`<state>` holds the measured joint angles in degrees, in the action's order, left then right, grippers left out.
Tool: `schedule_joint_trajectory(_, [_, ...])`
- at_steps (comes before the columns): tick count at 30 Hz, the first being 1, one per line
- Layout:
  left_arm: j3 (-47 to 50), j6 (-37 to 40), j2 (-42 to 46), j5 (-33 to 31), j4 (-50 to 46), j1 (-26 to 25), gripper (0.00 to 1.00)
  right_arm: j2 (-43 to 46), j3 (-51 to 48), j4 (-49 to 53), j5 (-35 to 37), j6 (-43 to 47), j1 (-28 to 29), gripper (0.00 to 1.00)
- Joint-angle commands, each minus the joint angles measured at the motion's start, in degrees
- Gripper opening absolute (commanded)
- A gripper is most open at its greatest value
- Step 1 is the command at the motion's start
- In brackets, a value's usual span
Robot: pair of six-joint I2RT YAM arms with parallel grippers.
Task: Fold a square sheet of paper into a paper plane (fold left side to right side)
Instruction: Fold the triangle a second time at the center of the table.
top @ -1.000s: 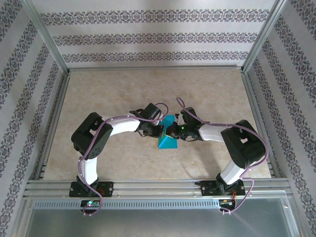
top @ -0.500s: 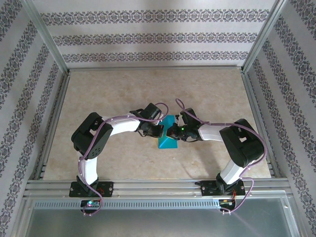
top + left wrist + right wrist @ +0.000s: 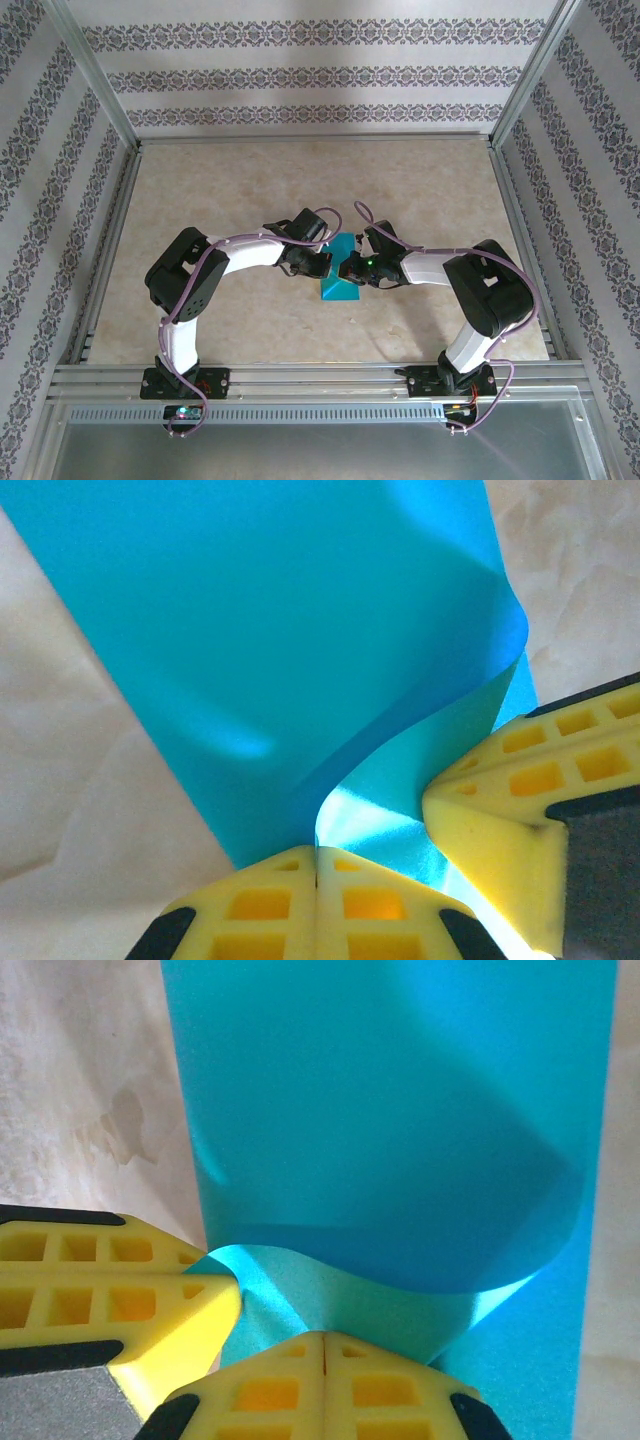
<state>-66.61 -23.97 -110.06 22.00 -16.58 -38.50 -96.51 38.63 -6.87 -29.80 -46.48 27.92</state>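
The square sheet of paper (image 3: pixel 340 290) is teal-blue and lies mid-table, with one side lifted and curled over the rest. My left gripper (image 3: pixel 322 265) is shut on the raised edge. In the left wrist view its yellow fingertips (image 3: pixel 317 855) pinch the paper (image 3: pixel 280 630) where it bends upward. My right gripper (image 3: pixel 350 268) is shut on the same raised edge, close beside the left one. The right wrist view has its tips (image 3: pixel 325 1338) closed on the paper (image 3: pixel 400 1110), with the left gripper's fingers (image 3: pixel 120 1290) at the lower left.
The beige tabletop (image 3: pixel 240 180) is bounded by an aluminium frame (image 3: pixel 310 140) at the back and sides. A rail (image 3: pixel 320 375) runs along the near edge by the arm bases. The two wrists nearly touch over the paper.
The right arm has hardly moved and the paper lies where it was. Both grips are unchanged.
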Motion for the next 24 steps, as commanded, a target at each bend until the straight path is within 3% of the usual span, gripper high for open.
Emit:
schedule_joint_trajectory(1, [-1.53, 1.34, -0.58, -2.03, -2.75, 0.54, 0.02, -1.32, -0.75, 2.83, 2.03, 1.22, 0.27, 0.0])
schedule_joint_trajectory(11, [-2.1, 0.62, 6.54, -3.73, -5.13, 1.66, 0.18, -1.14, -1.23, 2.72, 2.29, 1.51, 0.29, 0.0])
schedule_joint_trajectory(16, [0.04, -0.95, 11.25, -1.73, -5.47, 2.11, 0.19, -1.03, -1.04, 2.66, 2.12, 1.58, 0.29, 0.0])
schedule_joint_trajectory(24, [7.71, -10.45, 15.74, 9.05, 1.81, -0.35, 0.12, -1.05, -1.01, 2.48, 1.94, 1.65, 0.38, 0.0])
